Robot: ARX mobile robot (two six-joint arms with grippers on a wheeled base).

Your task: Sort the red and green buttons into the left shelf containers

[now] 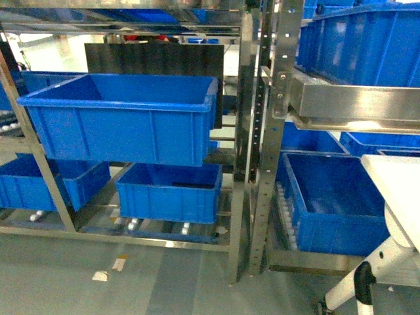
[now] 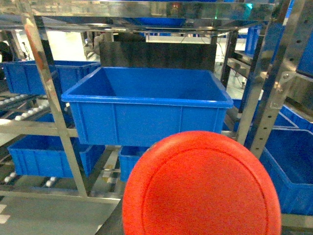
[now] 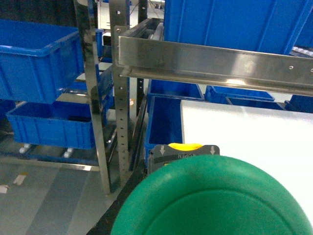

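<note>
The red button (image 2: 201, 186) fills the lower part of the left wrist view, its round cap facing the camera and hanging in the air in front of the left shelf. My left gripper holds it, with the fingers hidden behind the cap. In the right wrist view the green button (image 3: 215, 200) fills the bottom the same way, held by my right gripper, whose fingers are also hidden. A large blue container (image 1: 125, 118) (image 2: 146, 105) sits on the left shelf's middle level, with a smaller one (image 1: 169, 191) below it. Neither gripper shows in the head view.
Steel shelf uprights (image 1: 246, 131) (image 3: 115, 98) divide the left rack from the right rack, which holds more blue bins (image 1: 328, 203). A white table (image 1: 400, 190) (image 3: 244, 127) stands at the right. A grey block with a yellow top (image 3: 184, 151) sits just behind the green cap.
</note>
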